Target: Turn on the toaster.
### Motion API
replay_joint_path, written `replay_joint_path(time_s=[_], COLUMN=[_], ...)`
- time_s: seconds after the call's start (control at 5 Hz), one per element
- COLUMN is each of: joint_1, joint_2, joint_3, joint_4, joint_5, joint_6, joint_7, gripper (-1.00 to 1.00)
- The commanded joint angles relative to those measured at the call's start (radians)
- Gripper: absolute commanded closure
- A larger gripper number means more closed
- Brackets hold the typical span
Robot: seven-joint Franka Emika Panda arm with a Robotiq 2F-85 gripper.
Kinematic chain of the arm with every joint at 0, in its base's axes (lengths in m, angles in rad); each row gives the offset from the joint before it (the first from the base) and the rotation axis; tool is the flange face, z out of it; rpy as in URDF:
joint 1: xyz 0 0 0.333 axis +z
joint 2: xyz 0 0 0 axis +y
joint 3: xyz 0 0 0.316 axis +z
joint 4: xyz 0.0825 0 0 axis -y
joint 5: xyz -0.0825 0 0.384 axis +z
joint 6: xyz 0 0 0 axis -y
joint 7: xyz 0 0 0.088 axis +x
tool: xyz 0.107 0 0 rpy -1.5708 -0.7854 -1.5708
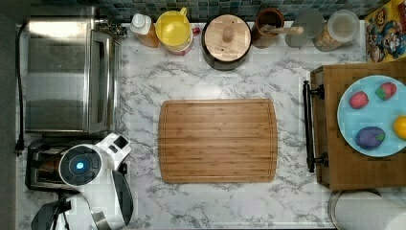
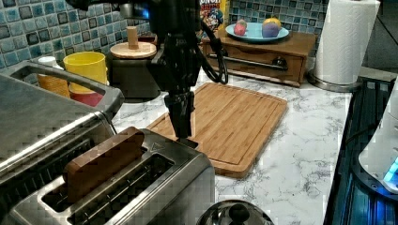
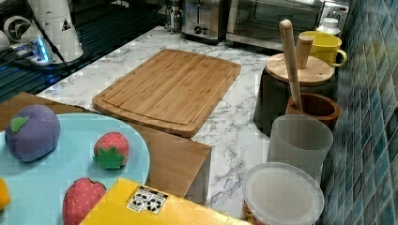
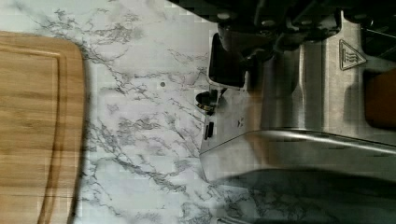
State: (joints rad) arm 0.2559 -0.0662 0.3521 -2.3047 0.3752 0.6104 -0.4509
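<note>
The arm point(image 2: 176, 51) came down near-vertically in the upper middle of the left view, its black wrist and cable loop above the far end of the toaster point(image 2: 141, 187). In the top view its white links and blue-lit joint point(image 1: 80, 166) filled the lower left corner, covering most of the toaster point(image 1: 36, 165) there.

The gripper point(image 2: 184, 136) pointed straight down, its tip at the toaster's top edge on the end nearest the cutting board point(image 2: 230, 122). In the wrist view the black lever point(image 4: 226, 63) sat directly under the gripper body, but contact between them could not be made out. The fingers were pressed together, and nothing was seen held between them.

The toaster was one, standing in the lower left of the left view, just beside the one larger toaster oven point(image 2: 37, 117). It had two long slots, and one brown slice point(image 2: 101, 161) stood in the slot nearer the oven. In the right view the toaster point(image 3: 204, 18) stood at the top centre of the frame.

Counted in the top view: one cutting board point(image 1: 218, 141), one blue plate point(image 1: 371, 115) bearing four toy fruits, one yellow cup point(image 1: 174, 28), one dark pot with a wooden lid point(image 1: 226, 40) and one paper towel roll point(image 1: 366, 211).
</note>
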Motion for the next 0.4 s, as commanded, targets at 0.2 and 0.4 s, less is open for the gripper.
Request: replay_joint_path(time_s=[0.2,0.4], joint_1=[-0.034,-0.023], joint_2=[0.041,0.073], joint_3=[0.037,0.004], joint_4=[0.002,0.025], joint_5=[-0.043,-0.056], joint_6=[0.076,0.057], joint_7=[0.083,0.103], gripper=[1.00,1.00])
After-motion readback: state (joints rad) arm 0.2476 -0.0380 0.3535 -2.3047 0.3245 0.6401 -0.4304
